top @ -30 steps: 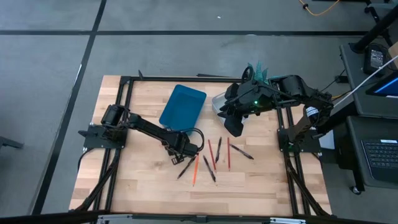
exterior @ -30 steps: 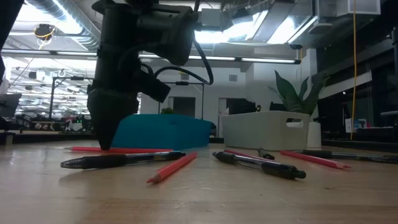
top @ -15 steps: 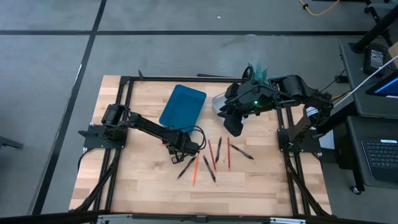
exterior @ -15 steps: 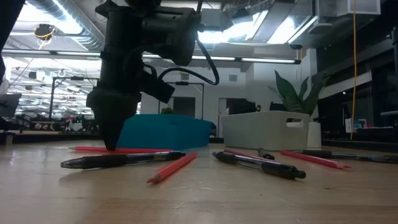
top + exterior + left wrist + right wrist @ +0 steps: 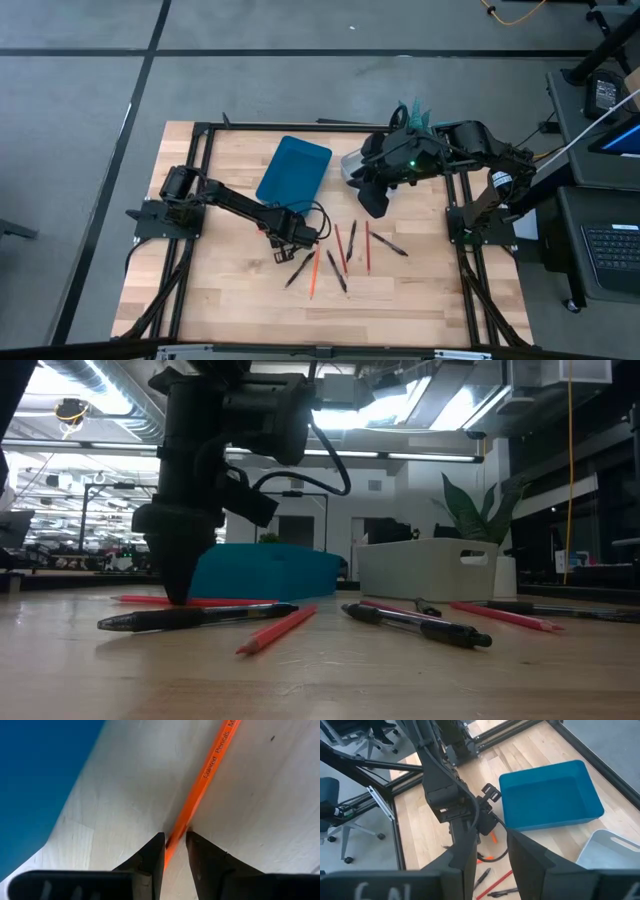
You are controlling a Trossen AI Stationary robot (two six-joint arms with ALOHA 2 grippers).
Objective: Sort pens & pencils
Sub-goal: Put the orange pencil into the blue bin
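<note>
Where left end effector (image 5: 174, 842) pinches: orange pencil (image 5: 207, 767), printed lettering.

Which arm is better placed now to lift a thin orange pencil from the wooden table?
The left. The left gripper is down at the table with its fingers either side of a thin orange pencil. The right gripper hangs high near the white bin.

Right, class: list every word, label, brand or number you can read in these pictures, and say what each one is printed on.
"Colored Pencils M...": only partly legible and cut off at the frame edge, printed along the orange pencil between the left gripper fingers.
Printing on the pens: too small to read.
Nothing else legible.
</note>
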